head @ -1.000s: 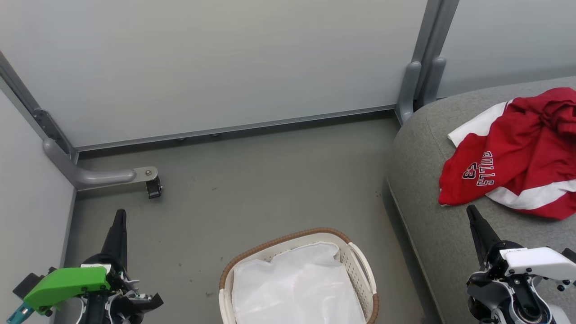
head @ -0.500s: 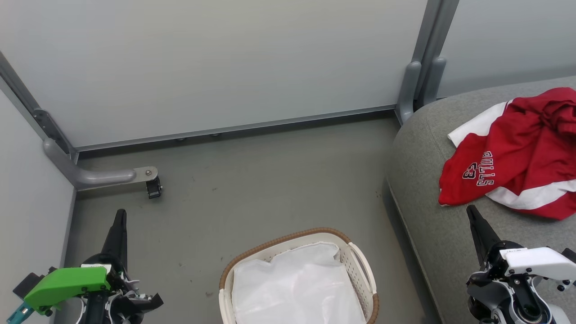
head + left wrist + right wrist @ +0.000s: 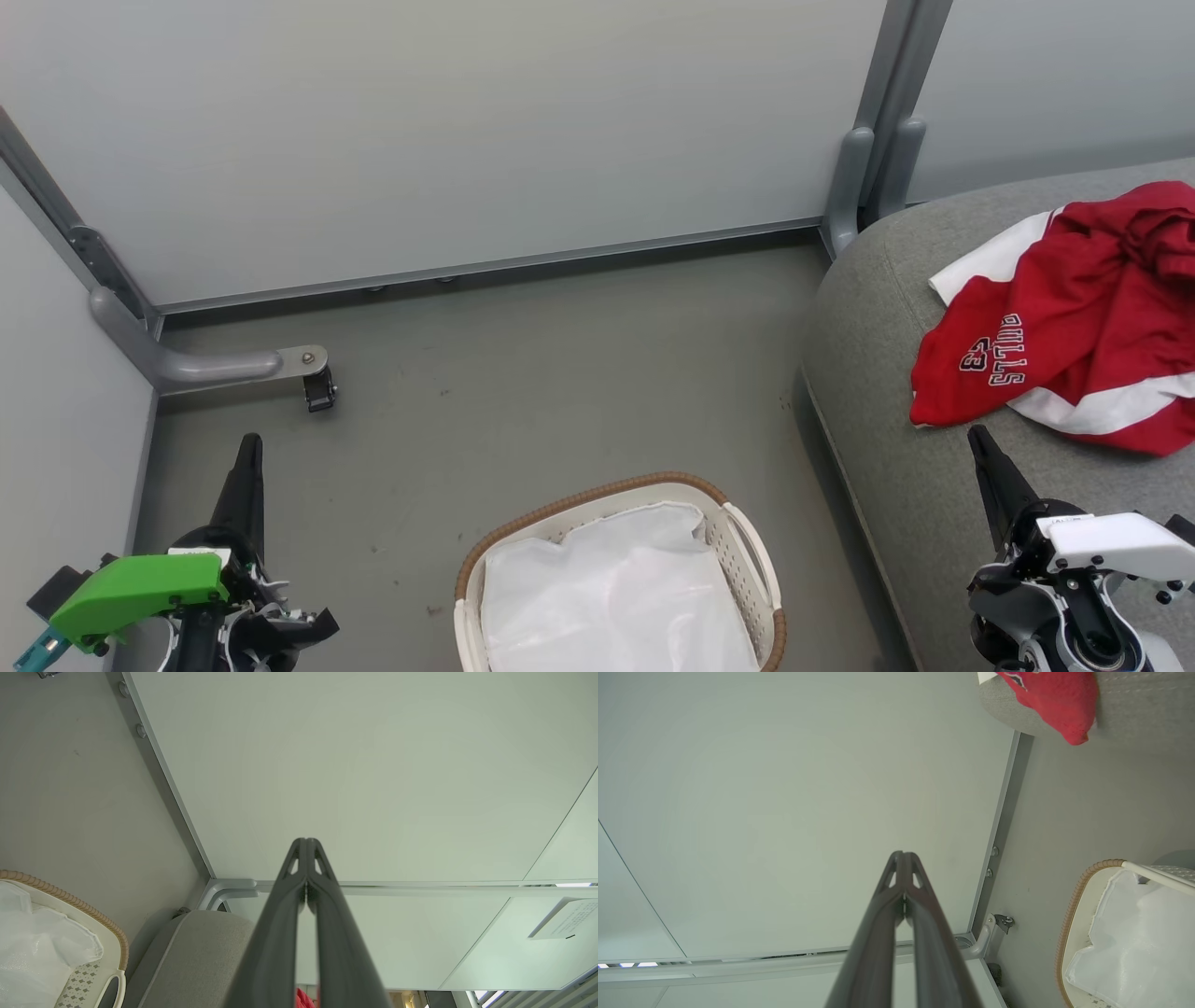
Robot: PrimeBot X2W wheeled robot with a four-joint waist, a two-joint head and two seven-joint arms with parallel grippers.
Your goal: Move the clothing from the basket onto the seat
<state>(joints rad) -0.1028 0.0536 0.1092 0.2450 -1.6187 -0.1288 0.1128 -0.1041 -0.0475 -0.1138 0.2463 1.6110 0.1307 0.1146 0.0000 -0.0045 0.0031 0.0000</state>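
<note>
One basket (image 3: 597, 493) stands on the floor (image 3: 523, 373) with one white liner (image 3: 616, 588) lying in it. One heap of red and white clothing (image 3: 1074, 327) lies on the one grey seat (image 3: 887, 485), right of the basket and beyond it; I cannot count the garments in it. My left claw (image 3: 247, 462), left of the basket, and my right claw (image 3: 982, 448), right of it above the seat, are both clenched, fingers pressed together.

Left fingers (image 3: 245, 490) pressed together, right fingers (image 3: 997, 478) likewise (both empty)
</note>
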